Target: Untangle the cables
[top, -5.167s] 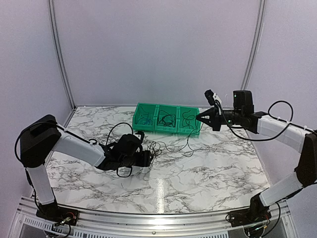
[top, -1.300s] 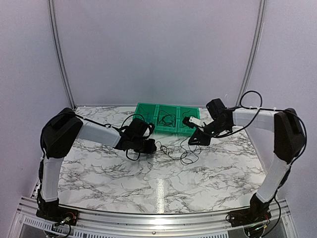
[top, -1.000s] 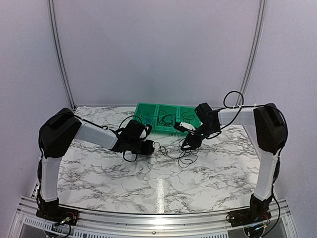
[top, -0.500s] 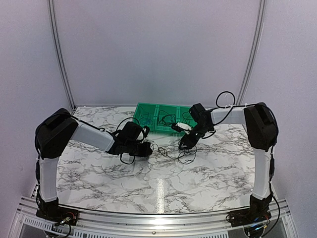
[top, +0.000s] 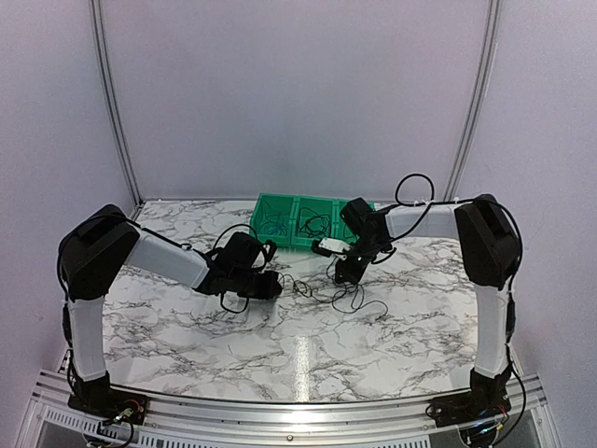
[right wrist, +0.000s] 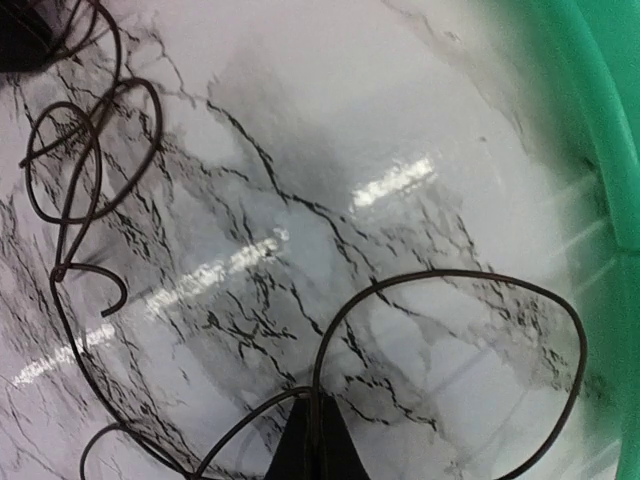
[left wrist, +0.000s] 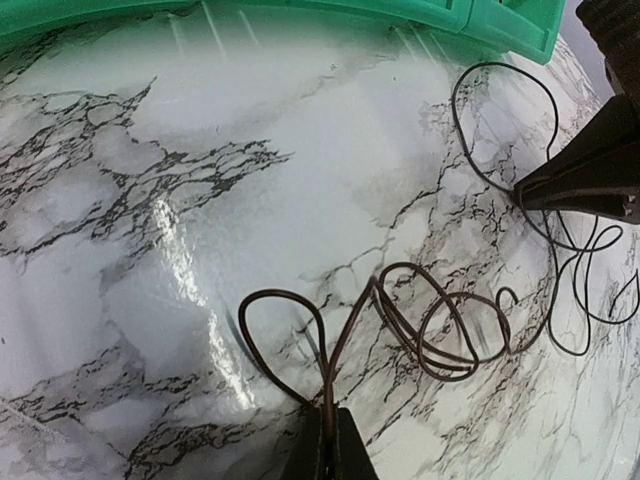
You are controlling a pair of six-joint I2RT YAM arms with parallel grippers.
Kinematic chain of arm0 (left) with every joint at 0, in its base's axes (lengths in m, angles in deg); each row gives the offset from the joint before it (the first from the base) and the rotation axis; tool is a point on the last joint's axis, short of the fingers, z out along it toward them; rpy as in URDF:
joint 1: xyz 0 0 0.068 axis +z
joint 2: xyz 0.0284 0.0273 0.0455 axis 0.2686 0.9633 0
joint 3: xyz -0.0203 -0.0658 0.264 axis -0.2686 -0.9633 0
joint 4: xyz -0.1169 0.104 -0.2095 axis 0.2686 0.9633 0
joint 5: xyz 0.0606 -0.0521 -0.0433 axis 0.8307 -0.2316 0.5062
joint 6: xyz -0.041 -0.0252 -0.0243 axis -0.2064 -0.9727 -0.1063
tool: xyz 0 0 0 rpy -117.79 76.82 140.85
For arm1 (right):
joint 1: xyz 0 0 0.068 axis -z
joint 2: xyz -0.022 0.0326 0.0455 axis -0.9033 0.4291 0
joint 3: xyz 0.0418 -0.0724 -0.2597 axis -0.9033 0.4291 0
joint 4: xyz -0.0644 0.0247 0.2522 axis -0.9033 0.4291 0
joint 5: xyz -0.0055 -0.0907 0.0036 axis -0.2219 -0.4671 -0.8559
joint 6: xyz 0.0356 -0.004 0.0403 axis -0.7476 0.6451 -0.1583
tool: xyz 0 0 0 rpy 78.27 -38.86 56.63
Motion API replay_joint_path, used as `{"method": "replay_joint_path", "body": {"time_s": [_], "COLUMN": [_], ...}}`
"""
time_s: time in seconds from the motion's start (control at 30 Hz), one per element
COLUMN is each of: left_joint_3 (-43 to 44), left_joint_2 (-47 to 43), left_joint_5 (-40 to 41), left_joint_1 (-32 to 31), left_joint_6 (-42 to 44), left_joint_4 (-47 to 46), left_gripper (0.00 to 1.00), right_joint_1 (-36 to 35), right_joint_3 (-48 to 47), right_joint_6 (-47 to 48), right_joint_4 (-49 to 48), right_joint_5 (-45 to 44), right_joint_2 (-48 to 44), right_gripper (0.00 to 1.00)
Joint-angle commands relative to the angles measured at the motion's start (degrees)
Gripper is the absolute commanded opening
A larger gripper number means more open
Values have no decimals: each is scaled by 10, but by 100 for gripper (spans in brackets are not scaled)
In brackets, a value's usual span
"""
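Marble table [top: 308, 359]: thin dark cables [left wrist: 405, 338] sprawl in loose loops; left claw [left wrist: 327, 432], right claw [right wrist: 318, 425] each clamped on strand.

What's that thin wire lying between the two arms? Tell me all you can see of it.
The wire is thin, dark brown to black, and looks flexible. It lies in loose overlapping loops on the marble table, just in front of the green tray. The left pincer is shut on it near a small coil, the right pincer beside a wide loop. One strand or several, I cannot tell.
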Motion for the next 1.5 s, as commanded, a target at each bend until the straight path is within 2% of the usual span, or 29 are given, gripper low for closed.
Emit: {"method": "replay_joint_path", "body": {"time_s": [0.0, 0.27, 0.43, 0.67, 0.9, 1.07, 1.23, 1.47], "left_joint_3": [-37, -95, -113, -159, -195, -262, -296, -278], "left_joint_2": [-31, -78, -104, -140, -154, -212, -240, -248], "left_joint_5": [20, 55, 96, 110, 122, 143, 150, 148], "left_joint_1": [1, 6, 8, 9, 10, 10, 9, 9], "left_joint_6": [5, -13, -20, -37, -50, -75, -90, -83], "left_joint_4": [18, 57, 119, 133, 162, 178, 184, 182], "left_gripper": [0, 0, 0, 0, 0, 0, 0, 0], "right_joint_1": [14, 69, 100, 119, 124, 141, 148, 148], "right_joint_3": [-46, -176, -279, -385, -408, -423, -434, -421], "right_joint_6": [11, 17, 29, 30, 33, 30, 22, -3], "right_joint_4": [46, 45, 42, 47, 28, -1, -10, 0], "right_joint_5": [-54, -83, -116, -131, -172, -198, -191, -143], "right_joint_2": [-58, -117, -95, -42, -20, -25, -27, -24], "right_gripper": [0, 0, 0, 0, 0, 0, 0, 0]}}
